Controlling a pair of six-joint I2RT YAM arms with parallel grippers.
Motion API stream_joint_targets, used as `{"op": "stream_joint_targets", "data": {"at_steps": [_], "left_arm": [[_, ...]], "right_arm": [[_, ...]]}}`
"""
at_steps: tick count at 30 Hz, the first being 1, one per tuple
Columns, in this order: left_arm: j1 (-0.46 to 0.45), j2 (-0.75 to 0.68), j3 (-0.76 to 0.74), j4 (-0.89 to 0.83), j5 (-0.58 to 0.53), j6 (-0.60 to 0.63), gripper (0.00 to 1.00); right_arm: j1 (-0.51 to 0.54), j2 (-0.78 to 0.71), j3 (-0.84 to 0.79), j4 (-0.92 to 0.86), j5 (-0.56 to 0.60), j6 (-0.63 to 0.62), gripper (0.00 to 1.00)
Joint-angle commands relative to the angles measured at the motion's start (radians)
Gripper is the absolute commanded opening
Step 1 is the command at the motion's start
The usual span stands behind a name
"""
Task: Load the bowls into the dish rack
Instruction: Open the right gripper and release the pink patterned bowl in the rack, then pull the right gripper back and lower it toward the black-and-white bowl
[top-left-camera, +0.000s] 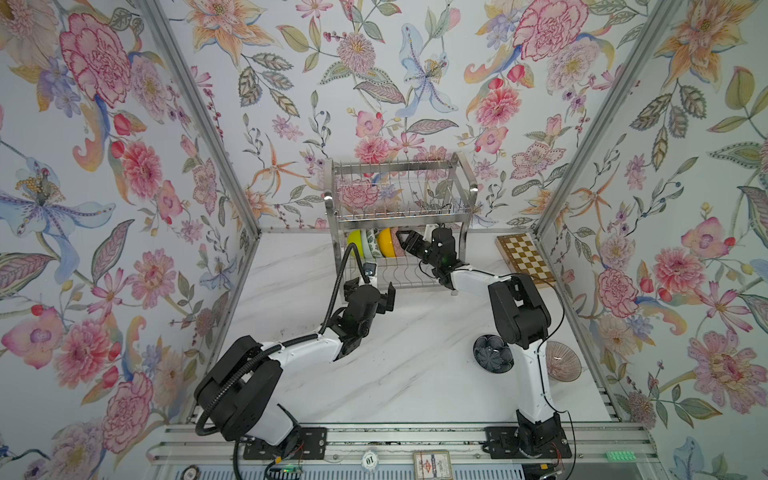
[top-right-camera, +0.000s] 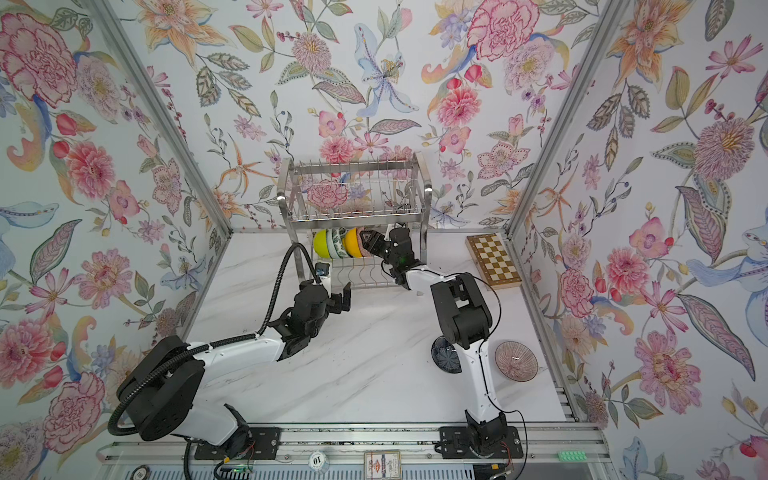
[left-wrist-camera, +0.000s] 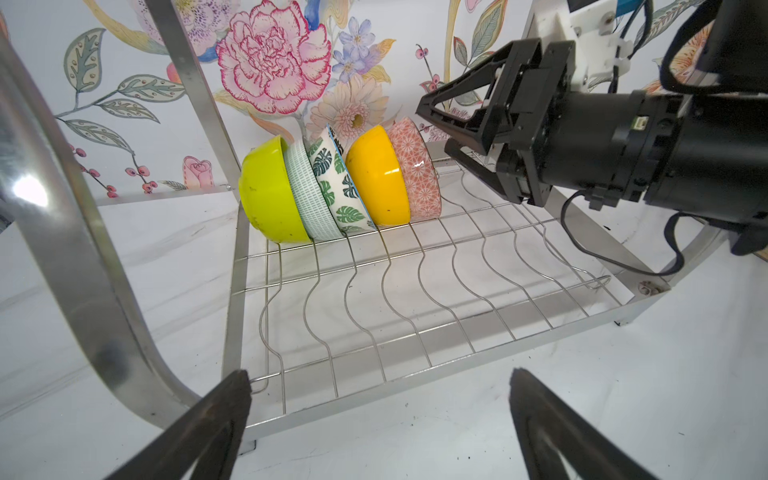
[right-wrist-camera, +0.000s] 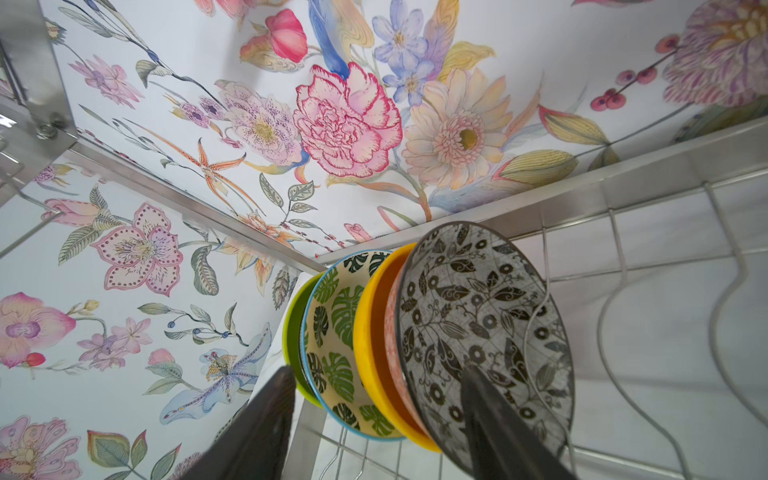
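Note:
The dish rack stands at the back wall. On its lower tier five bowls lean on edge in a row: lime-yellow, pale aqua, green-leaf, orange-yellow and black-white floral, coral outside. My right gripper is open at that row, with the rims between its spread fingers, gripping none. My left gripper is open and empty before the rack's front edge. A dark navy bowl and a pink lined bowl lie on the table.
A wooden chessboard lies at the back right beside the rack. The right arm's elbow stands over the table between the rack and the two loose bowls. Floral walls close in three sides.

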Motion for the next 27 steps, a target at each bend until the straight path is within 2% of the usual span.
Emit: {"op": "stream_joint_targets", "data": {"at_steps": [1, 5, 7, 15, 19, 27], "left_arm": [[-0.017, -0.046, -0.03, -0.018, -0.039, -0.027, 0.99], [-0.032, -0.079, -0.055, -0.031, -0.051, -0.047, 0.99], [-0.042, -0.097, -0.064, -0.041, -0.057, -0.059, 0.99], [-0.085, -0.158, -0.103, -0.057, -0.086, -0.1, 0.99], [-0.102, -0.182, -0.119, -0.058, -0.096, -0.114, 0.99], [-0.128, -0.213, -0.142, -0.054, -0.098, -0.142, 0.99]], "right_arm": [[0.014, -0.074, -0.047, -0.007, 0.031, -0.04, 0.72], [0.028, -0.128, -0.107, -0.028, 0.056, -0.063, 0.88], [0.037, -0.162, -0.14, -0.048, 0.077, -0.071, 0.98], [0.074, -0.299, -0.26, -0.158, 0.155, -0.126, 0.99], [0.087, -0.36, -0.292, -0.258, 0.187, -0.166, 0.99], [0.141, -0.482, -0.347, -0.513, 0.33, -0.197, 0.98]]}}
